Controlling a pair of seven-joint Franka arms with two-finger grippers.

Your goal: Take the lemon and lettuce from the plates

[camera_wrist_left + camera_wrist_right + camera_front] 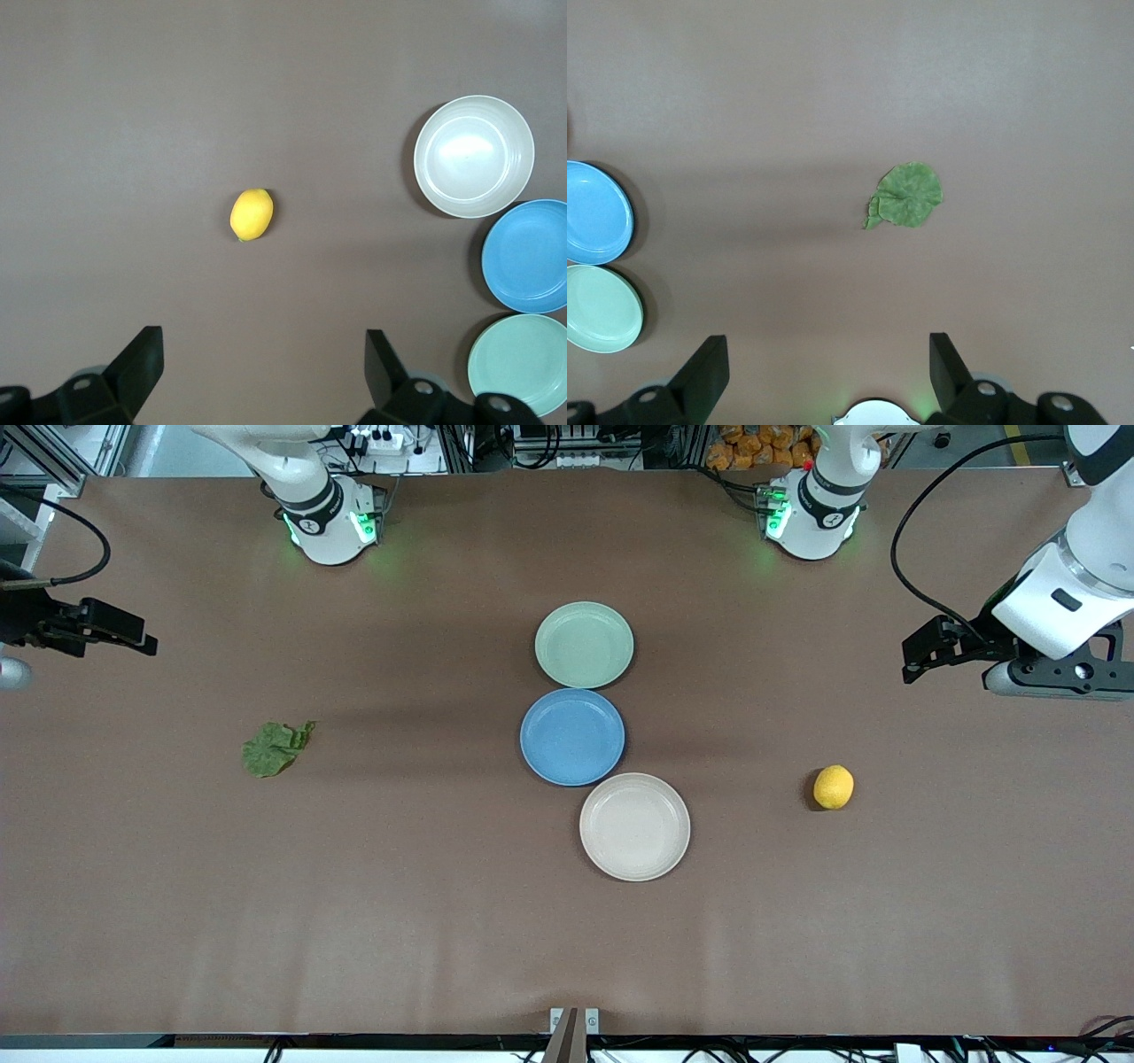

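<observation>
The lemon (pixel 834 786) lies on the bare table toward the left arm's end, off any plate; it also shows in the left wrist view (pixel 252 213). The lettuce (pixel 276 747) lies flat on the table toward the right arm's end, also in the right wrist view (pixel 908 196). The pale green plate (pixel 584 645) and the beige plate (pixel 634 826) are empty at mid-table. My left gripper (pixel 926 651) (pixel 263 354) hangs open and empty over the table at its own end. My right gripper (pixel 133 638) (pixel 826 359) hangs open and empty over its end.
A blue plate (pixel 572 736) sits empty between the green and beige plates, touching both. The three plates also show in the left wrist view: beige (pixel 474 156), blue (pixel 529 255), green (pixel 523 363). The arm bases (pixel 328 522) (pixel 811 514) stand along the table's edge farthest from the front camera.
</observation>
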